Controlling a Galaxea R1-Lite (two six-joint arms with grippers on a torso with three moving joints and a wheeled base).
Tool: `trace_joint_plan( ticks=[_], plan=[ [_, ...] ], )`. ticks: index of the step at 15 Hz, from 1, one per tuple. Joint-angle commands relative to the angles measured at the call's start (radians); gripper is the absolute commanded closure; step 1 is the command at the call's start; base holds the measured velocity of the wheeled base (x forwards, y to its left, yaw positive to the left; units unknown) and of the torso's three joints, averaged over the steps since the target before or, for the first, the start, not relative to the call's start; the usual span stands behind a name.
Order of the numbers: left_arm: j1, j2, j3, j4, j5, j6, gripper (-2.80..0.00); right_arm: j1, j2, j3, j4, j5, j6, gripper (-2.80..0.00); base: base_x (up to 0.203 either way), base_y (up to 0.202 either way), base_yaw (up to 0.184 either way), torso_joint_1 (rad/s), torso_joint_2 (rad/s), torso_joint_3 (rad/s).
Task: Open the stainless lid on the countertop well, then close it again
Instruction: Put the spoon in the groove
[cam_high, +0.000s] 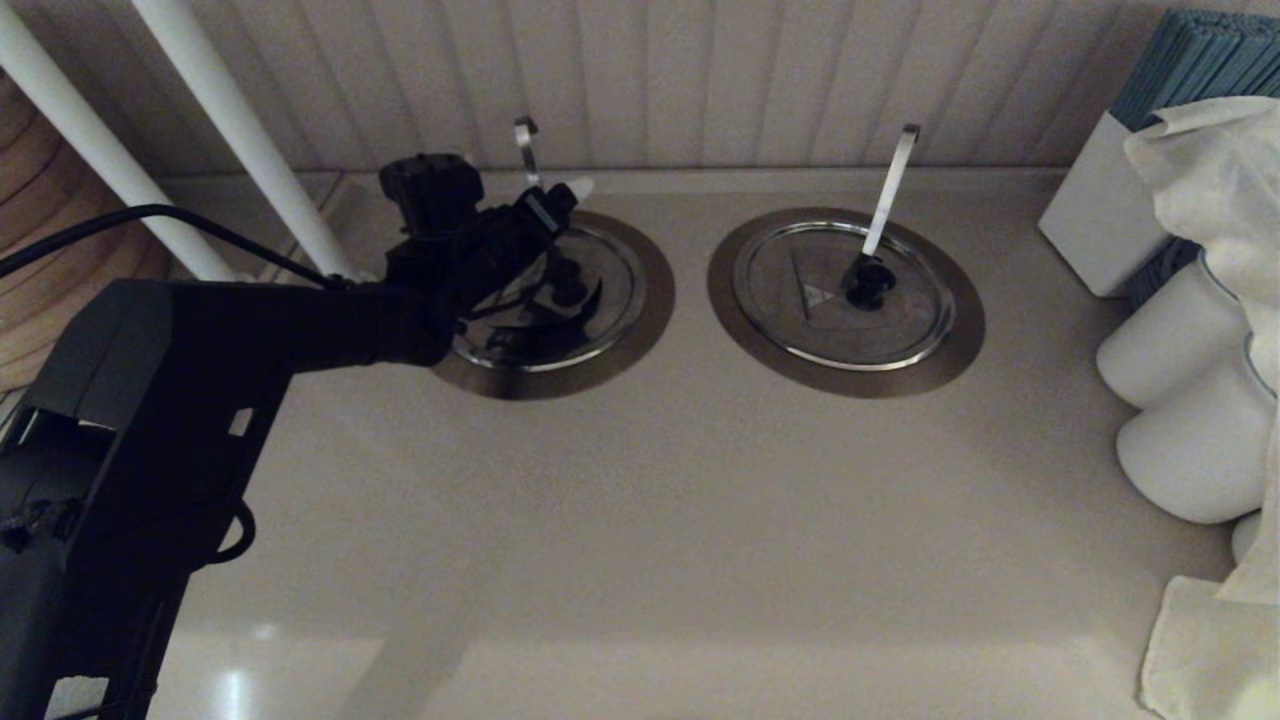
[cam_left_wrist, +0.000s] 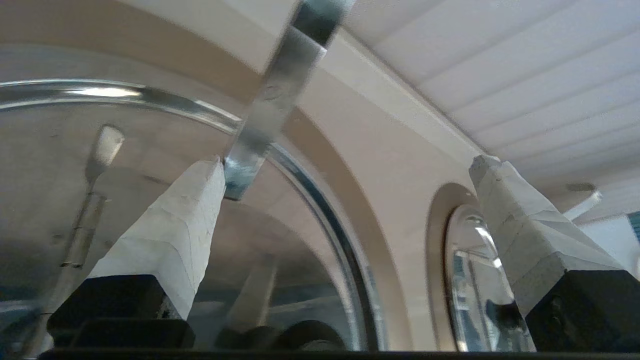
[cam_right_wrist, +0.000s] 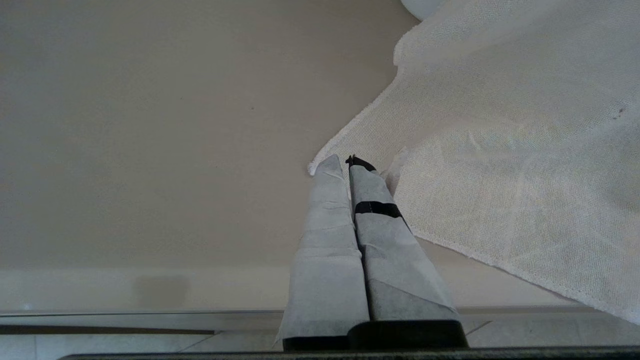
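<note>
Head view shows the stainless lid (cam_high: 590, 300) seated in the countertop well (cam_high: 655, 300) at upper centre, the left pincer (cam_high: 562, 203) hovering over it, fingers spread wide and empty. Best bet: descend squarely onto the black knob (cam_high: 568, 290), clear of the slim handle (cam_high: 526, 150). Right pincer (cam_right_wrist: 350, 165) rests closed by a cloth (cam_right_wrist: 500, 150).

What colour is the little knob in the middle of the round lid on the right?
Black. The knob sits at the centre of the shiny steel lid; the head view shows it best.
</note>
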Motion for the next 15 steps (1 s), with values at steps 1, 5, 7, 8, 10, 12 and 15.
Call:
trace_joint_plan(
  ticks=[1,5,7,8,10,12,15],
  plan=[
    [-0.007,-0.009,0.001,-0.003,0.001,-0.005,-2.80,0.000,0.000,0.000,0.000,0.000,0.001,0.00,0.000,0.000,0.000,0.000,0.00,0.000],
    [-0.053,-0.015,0.016,-0.003,0.012,0.023,-2.80,0.000,0.000,0.000,-0.001,0.001,0.000,0.00,0.000,0.000,0.000,0.000,0.00,0.000],
    [-0.067,-0.012,0.025,-0.002,0.015,0.026,-2.80,0.000,0.000,0.000,0.000,0.000,0.001,0.00,0.000,0.000,0.000,0.000,0.00,0.000],
    [-0.072,-0.012,0.027,-0.002,0.015,0.028,-2.80,0.000,0.000,0.000,0.000,0.000,0.001,0.00,0.000,0.000,0.000,0.000,0.00,0.000],
    [-0.070,-0.023,0.024,-0.002,0.016,0.043,-2.80,0.000,0.000,0.000,0.000,0.000,0.001,0.00,0.000,0.000,0.000,0.000,0.00,0.000],
    [-0.057,-0.072,0.032,0.001,0.016,0.043,-2.80,0.000,0.000,0.000,0.000,0.001,0.001,0.00,0.000,0.000,0.000,0.000,0.00,0.000],
    [-0.014,-0.106,0.045,0.002,0.018,0.050,-2.80,0.000,0.000,0.000,0.000,0.000,0.001,0.00,0.000,0.000,0.000,0.000,0.00,0.000]
  ],
)
